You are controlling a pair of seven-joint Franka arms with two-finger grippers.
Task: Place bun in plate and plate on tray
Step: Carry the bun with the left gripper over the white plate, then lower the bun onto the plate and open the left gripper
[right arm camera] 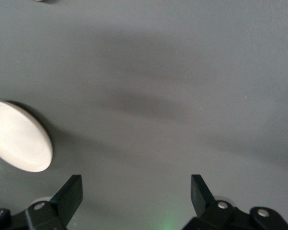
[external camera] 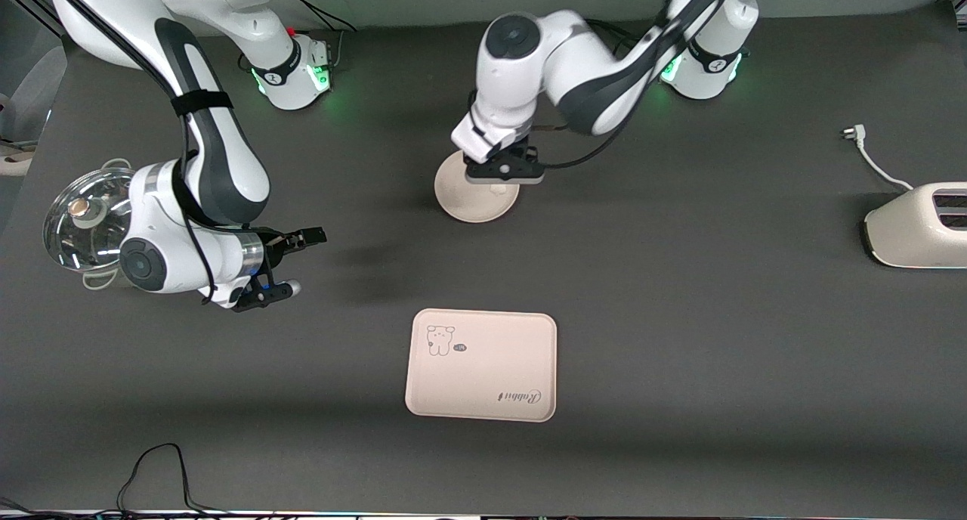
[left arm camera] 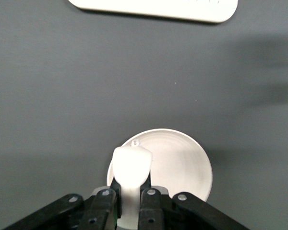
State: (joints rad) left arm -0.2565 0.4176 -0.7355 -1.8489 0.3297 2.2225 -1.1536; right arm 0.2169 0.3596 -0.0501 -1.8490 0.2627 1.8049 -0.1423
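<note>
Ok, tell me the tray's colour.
Cream-beige tray, with a bear drawing; the front view shows it best.

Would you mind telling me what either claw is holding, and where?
The left claw pinches the bun by one end, over the plate. The right claw holds nothing.

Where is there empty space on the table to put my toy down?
Bare mat lies between the tray and the toaster, and between the tray and the plate. It is crowded at the plate, where the left claw holds the bun over it, and by the pot lid beside the right claw.
</note>
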